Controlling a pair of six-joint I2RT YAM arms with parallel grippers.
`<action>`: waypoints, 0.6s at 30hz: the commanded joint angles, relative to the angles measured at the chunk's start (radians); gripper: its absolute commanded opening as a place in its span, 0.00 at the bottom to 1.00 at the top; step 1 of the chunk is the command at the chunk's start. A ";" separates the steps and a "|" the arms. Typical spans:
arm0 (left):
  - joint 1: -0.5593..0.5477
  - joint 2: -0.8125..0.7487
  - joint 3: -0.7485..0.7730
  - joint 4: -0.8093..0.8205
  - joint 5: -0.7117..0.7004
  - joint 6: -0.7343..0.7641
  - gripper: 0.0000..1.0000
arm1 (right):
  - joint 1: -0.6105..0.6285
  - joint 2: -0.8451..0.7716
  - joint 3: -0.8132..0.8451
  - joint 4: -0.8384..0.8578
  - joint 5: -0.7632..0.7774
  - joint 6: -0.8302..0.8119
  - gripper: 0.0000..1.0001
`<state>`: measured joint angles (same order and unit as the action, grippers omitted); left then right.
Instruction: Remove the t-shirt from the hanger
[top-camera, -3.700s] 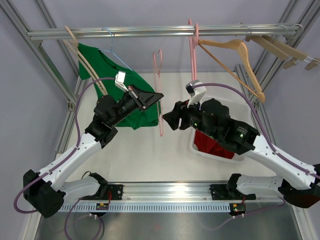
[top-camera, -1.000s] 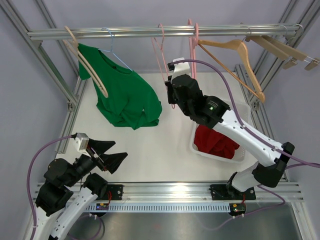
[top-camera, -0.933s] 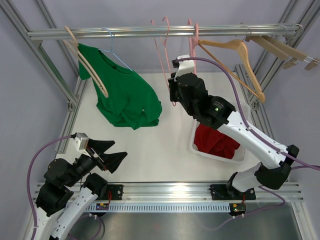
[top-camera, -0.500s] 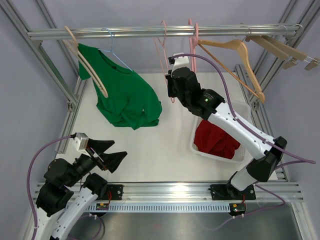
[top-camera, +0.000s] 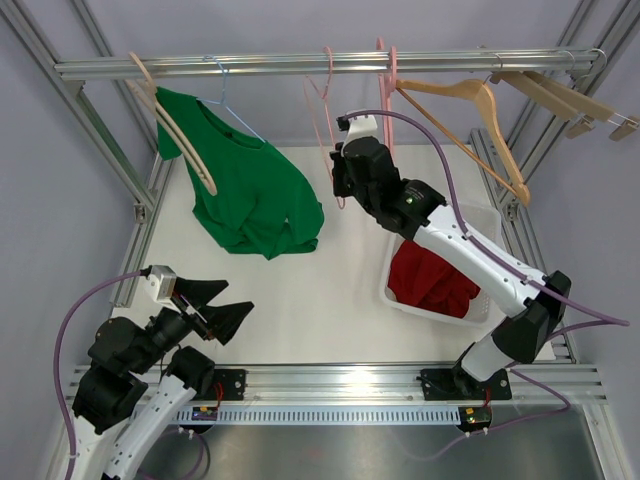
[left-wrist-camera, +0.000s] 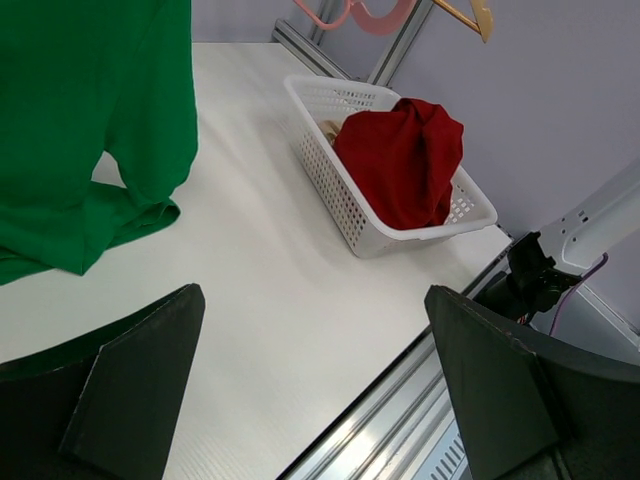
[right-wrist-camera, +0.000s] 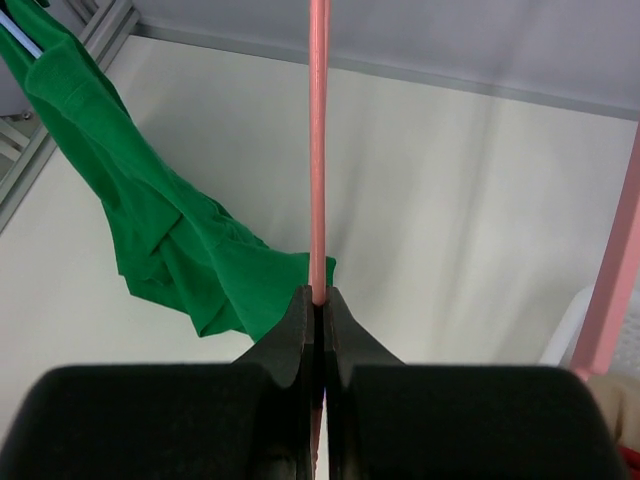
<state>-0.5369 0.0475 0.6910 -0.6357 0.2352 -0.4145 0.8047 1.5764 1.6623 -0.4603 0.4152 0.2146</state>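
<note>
Right fingers (right-wrist-camera: 290, 335) clenched on the pink hanger (right-wrist-camera: 318, 150), left fingers (left-wrist-camera: 140, 370) spread empty: we check its hook sits fully over the rail (top-camera: 250, 66) before letting go.

1. Robotics lab rig for sure, not somebody's home.
2. Extruded aluminium frame (top-camera: 300, 64) across the top, plain lilac walls (top-camera: 40, 230) left and right.
3. 2 robot arms (top-camera: 470, 250) bolted to a metal rail (top-camera: 340, 378) along the bottom edge.
4. Green t-shirt (top-camera: 255, 195) hangs off that frame bar, upper left.

Basket (left-wrist-camera: 345, 205): white, stood on the table (top-camera: 300, 300), right side.
Wooden hangers (top-camera: 440, 90): hung on the rail (top-camera: 250, 66), toward its right end.
</note>
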 joint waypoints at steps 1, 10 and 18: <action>0.009 0.005 -0.005 0.036 0.019 0.020 0.99 | 0.001 -0.070 -0.015 0.019 -0.033 0.019 0.04; 0.023 0.008 -0.007 0.039 0.026 0.020 0.99 | 0.013 -0.113 0.019 -0.012 0.000 -0.011 0.34; 0.029 0.009 -0.007 0.039 0.026 0.020 0.99 | 0.028 -0.174 0.036 -0.025 0.066 -0.041 0.65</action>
<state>-0.5163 0.0475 0.6910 -0.6353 0.2394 -0.4145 0.8169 1.4609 1.6569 -0.4774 0.4305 0.2081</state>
